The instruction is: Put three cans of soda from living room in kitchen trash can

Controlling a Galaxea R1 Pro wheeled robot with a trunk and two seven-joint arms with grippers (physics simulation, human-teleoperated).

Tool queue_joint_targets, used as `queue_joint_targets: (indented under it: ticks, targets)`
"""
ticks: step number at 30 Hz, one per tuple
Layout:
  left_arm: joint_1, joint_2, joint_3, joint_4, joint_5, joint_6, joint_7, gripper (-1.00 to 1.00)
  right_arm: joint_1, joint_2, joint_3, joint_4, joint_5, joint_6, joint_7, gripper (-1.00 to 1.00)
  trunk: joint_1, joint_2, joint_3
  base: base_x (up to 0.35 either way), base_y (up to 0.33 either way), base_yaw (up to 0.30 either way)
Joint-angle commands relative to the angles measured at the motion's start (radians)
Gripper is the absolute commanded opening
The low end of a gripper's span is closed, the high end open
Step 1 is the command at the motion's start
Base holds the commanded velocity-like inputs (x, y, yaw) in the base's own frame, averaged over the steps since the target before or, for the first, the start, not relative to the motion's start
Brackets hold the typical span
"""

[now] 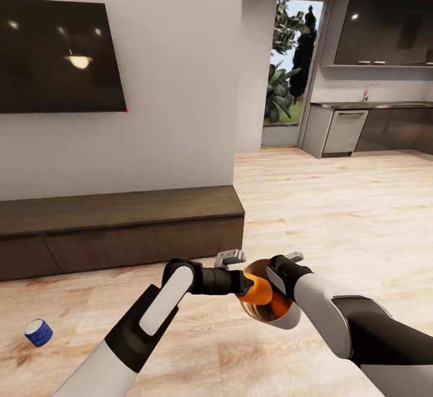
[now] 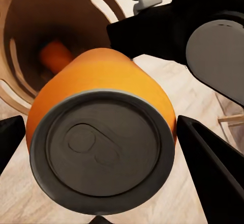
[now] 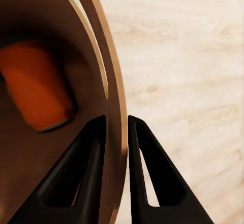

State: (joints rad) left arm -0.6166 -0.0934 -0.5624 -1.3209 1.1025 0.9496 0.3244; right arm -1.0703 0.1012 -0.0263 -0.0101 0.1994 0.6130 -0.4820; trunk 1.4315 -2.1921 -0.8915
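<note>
In the living room, in front of the long low dark-wood cabinet [image 1: 120, 228], the robot's left gripper [image 1: 246, 284] holds an orange cylindrical soda can with a grey top [image 1: 260, 289] at the mouth of a small round tapered bin, grey outside and wood-brown inside [image 1: 287, 320]. The right gripper [image 3: 117, 127] is clamped narrowly on the bin's rim beside the handle cut-out, carrying it off the light wood floor [image 1: 337, 216]. A second orange can [image 3: 35, 89] already lies inside the bin. The third, a dark blue can with a white band [image 1: 38, 332], lies on the floor in front of the cabinet's left end, well apart from the bin. The risk appears to lie in the release: the held can points sideways into a tilted bin, so letting go too early could send it off the rim to the floor. The thin rim pinch could also slip under added weight.
</note>
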Motion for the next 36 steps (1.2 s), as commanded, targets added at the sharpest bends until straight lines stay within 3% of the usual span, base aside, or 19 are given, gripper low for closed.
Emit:
queue_joint_targets:
  ticks: [1, 9, 21, 28, 36]
  targets:
    - [0.000, 0.000, -0.002, 0.009, 0.001, -0.004, -0.001, -1.00, 0.000, 0.002, 0.014, -0.001, 0.009, 0.002, 0.003, -1.00, 0.000, 0.000, 0.000, 0.000, 0.000, 0.000]
    - [0.000, 0.000, -0.055, 0.064, 0.000, -0.069, -0.002, -1.00, 0.000, 0.008, 0.015, -0.003, 0.007, 0.003, 0.006, -1.00, 0.000, 0.000, 0.000, 0.000, 0.000, 0.000]
    - [0.000, 0.000, -0.074, 0.164, -0.001, -0.148, -0.007, -1.00, 0.000, 0.013, 0.013, -0.007, 0.006, 0.036, 0.017, -1.00, 0.000, 0.000, 0.000, 0.000, 0.000, 0.000]
    - [0.000, -0.002, -0.169, 0.224, 0.000, -0.224, -0.010, -1.00, 0.000, 0.018, 0.011, -0.007, 0.005, 0.047, 0.018, -1.00, 0.000, 0.000, 0.000, 0.000, 0.000, 0.000]
    - [0.000, -0.006, -0.187, 0.234, 0.000, -0.257, -0.010, -1.00, -0.001, 0.026, 0.011, -0.006, 0.005, 0.048, 0.020, -1.00, 0.000, 0.000, 0.000, 0.000, 0.000, 0.000]
